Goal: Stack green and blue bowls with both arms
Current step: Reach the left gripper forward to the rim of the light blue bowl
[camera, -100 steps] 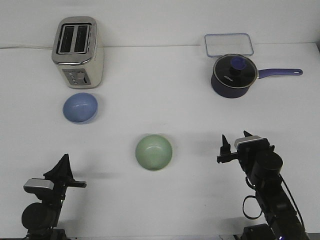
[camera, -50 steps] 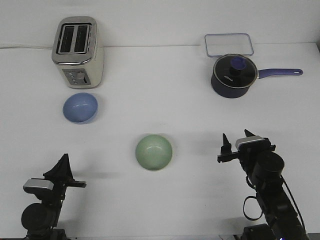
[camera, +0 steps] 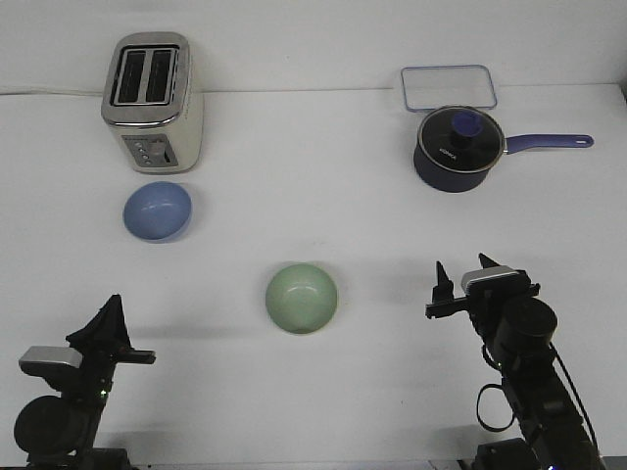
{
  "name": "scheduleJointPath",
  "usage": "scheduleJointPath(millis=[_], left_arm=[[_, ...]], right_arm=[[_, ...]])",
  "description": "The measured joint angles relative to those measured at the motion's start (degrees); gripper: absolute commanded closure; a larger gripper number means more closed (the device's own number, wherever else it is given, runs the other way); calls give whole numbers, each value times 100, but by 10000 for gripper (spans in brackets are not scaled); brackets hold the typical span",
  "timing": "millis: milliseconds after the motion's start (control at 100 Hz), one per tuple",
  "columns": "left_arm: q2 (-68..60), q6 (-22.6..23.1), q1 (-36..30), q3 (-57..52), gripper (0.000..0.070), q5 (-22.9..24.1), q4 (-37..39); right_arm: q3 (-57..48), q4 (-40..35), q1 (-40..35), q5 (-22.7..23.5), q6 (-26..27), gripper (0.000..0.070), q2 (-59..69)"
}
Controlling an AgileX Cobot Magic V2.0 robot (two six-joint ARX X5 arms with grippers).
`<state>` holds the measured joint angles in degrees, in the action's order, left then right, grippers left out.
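Green bowl (camera: 301, 298) sits near-centre, blue bowl (camera: 157, 211) far left by the toaster (camera: 152, 98) — both look light, smooth, slippery (pinch a rim). Right gripper (camera: 460, 276) spread empty; left gripper (camera: 108, 328) shut, empty.

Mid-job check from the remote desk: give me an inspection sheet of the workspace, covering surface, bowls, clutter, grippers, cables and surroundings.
Surface: white table, no spills seen.
Job's things: blue bowl upright in front of the toaster; green bowl upright near the table's middle; apart, not stacked.
Clutter: toaster far left; navy saucepan with lid on, purple handle pointing right; clear lidded container behind it.
Grippers: left gripper near the front left corner, holding nothing, jaws closed; right gripper open, empty, right of the green bowl.
Cables: black loop on the right arm; thin cord behind the toaster.
Surroundings: nothing seen.
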<state>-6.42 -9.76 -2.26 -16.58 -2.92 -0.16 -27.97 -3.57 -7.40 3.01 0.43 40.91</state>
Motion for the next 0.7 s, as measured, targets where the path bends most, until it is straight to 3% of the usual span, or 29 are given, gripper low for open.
scheduleJointPath(millis=[410, 600, 700], left_arm=[[-3254, 136, 0, -3327, 688, -52, -2258], [-5117, 546, 0, -4697, 688, -190, -3753], [-5742, 636, 0, -5099, 688, -190, -4009]], right_arm=[[0, 2, 0, 0, 0, 179, 0], [0, 0, 0, 0, 0, 179, 0], [0, 2, 0, 0, 0, 179, 0]])
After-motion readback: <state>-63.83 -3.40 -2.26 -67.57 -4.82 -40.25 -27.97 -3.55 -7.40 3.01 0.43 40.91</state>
